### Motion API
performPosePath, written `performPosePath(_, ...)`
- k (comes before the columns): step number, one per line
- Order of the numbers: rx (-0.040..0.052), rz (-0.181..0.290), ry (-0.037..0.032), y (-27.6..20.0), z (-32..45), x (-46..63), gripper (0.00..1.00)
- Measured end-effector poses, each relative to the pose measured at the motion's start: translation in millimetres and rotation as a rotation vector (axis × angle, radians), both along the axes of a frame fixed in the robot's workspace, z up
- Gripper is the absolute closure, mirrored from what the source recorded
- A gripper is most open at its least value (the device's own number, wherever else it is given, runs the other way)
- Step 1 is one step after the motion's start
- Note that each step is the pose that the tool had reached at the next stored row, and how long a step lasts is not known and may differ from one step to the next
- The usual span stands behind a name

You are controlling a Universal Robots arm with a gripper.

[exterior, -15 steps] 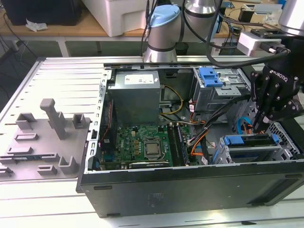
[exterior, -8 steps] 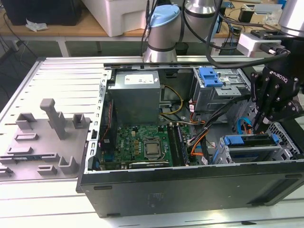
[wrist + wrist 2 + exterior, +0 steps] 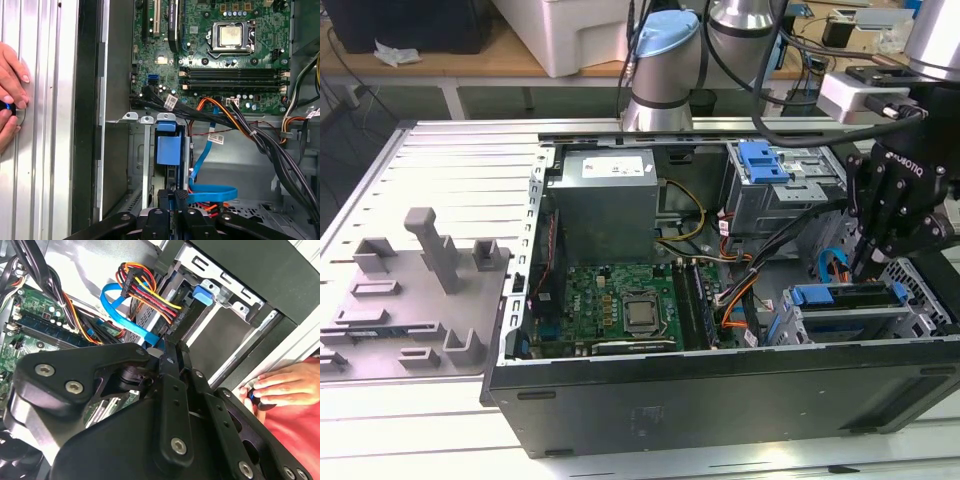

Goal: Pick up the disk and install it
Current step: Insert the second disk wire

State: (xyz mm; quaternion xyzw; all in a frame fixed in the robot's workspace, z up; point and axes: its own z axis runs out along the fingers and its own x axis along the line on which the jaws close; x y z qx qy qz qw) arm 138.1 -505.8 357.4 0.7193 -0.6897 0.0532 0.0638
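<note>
The disk stands on edge inside the lower drive bay at the front of the open computer case, on the exterior view's right. Its blue bracket frames its end, and a blue tab of that bracket sticks out of the bay. My black gripper hangs just above the disk's near end. In the first wrist view the gripper has its fingers pressed together, in line with the disk's edge. I see nothing held between them.
A blue flat cable and orange wires loop beside the bay. In the case are the motherboard, the grey power supply and an upper cage with a blue latch. A person's hands hold a small dark object outside the case wall.
</note>
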Motion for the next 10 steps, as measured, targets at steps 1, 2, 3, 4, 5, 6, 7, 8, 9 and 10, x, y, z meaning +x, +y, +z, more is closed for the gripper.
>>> performPosePath(1, 0.0003, 0.000, 0.0000, 0.0, -0.2, 0.0, 0.84)
performPosePath(2, 0.0012, 0.000, 0.0000, 0.0, -0.3, 0.0, 0.84)
performPosePath(3, 0.0019, 0.000, 0.0000, -0.1, -0.4, 0.0, 0.84)
performPosePath(4, 0.0030, 0.000, 0.0000, -0.2, -0.4, 0.0, 0.84)
performPosePath(5, 0.0056, 0.000, 0.0000, -0.3, -0.3, 0.0, 0.84)
performPosePath(6, 0.0067, 0.000, 0.0000, -0.4, -0.3, 0.0, 0.84)
performPosePath(7, 0.0090, 0.000, 0.0000, -0.8, -0.4, 0.0, 0.84)
performPosePath(8, 0.0107, 0.000, 0.0000, -1.3, -0.3, 0.0, 0.84)
performPosePath(9, 0.0122, 0.000, 0.0000, -1.9, -0.3, 0.0, 0.84)
performPosePath(10, 0.0148, 0.000, 0.0000, -2.8, -0.3, 0.0, 0.84)
